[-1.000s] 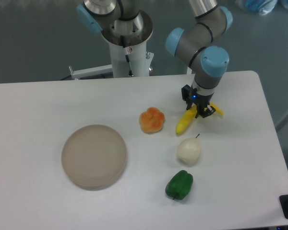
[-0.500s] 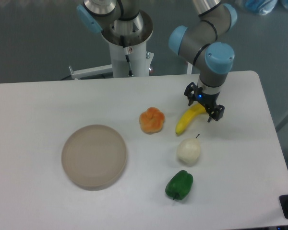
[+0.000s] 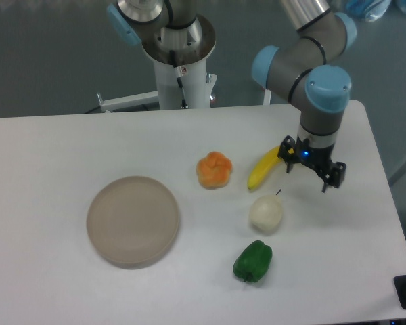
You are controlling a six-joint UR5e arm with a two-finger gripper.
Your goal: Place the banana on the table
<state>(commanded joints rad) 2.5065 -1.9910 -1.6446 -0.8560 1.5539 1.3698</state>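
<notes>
The yellow banana (image 3: 264, 168) lies flat on the white table (image 3: 68, 142), right of the orange lobed fruit (image 3: 214, 169) and above the white pear-like fruit (image 3: 266, 212). My gripper (image 3: 306, 175) is open and empty, hanging just right of the banana's upper end, apart from it. Its two black fingers point down, one (image 3: 285, 158) beside the banana's tip, the other (image 3: 329, 179) further right.
A round beige-grey plate (image 3: 132, 220) sits at the left centre. A green bell pepper (image 3: 253, 261) lies near the front edge below the white fruit. The robot's base column (image 3: 179, 68) stands behind the table's back edge. The table's right edge is close to the gripper.
The gripper let go of the banana and moved right and slightly up, away from it. The banana now rests on the table, unmoved since half a second ago.
</notes>
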